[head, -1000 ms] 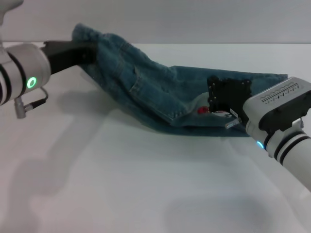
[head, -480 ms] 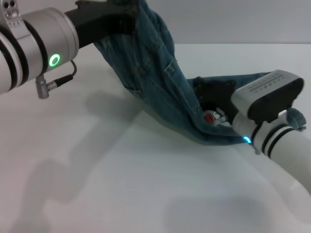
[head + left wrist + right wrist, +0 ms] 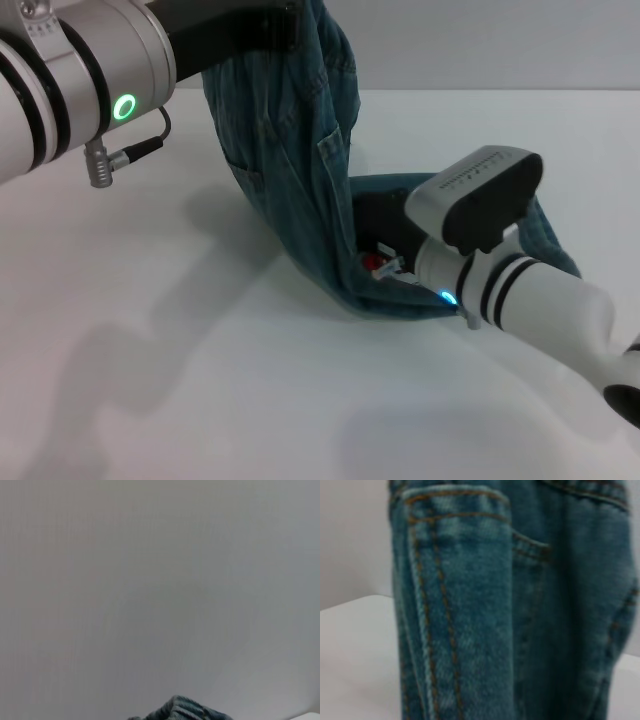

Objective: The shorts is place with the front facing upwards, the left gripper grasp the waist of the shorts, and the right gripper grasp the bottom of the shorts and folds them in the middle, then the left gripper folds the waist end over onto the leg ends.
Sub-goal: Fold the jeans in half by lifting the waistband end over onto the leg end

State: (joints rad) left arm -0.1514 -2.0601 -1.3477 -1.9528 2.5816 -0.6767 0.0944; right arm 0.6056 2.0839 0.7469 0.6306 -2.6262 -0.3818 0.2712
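The blue denim shorts (image 3: 300,170) hang in a long drape from my left gripper (image 3: 272,24), which is raised high at the upper left and shut on the waist end. The lower end of the shorts lies on the white table (image 3: 200,380) near the middle right. There my right gripper (image 3: 379,259) sits low, tucked into the cloth and shut against the middle of the shorts; its fingers are partly hidden by denim. The right wrist view is filled with denim (image 3: 510,605) showing a pocket and orange stitching. A scrap of denim (image 3: 180,711) shows in the left wrist view.
The white table stretches bare in front and to the left, with the arms' shadows on it. A plain grey wall (image 3: 500,40) stands behind the table's far edge.
My left gripper has risen and moved right with the waist end, lifting the shorts into a steep drape. The right gripper has slid left along the table.
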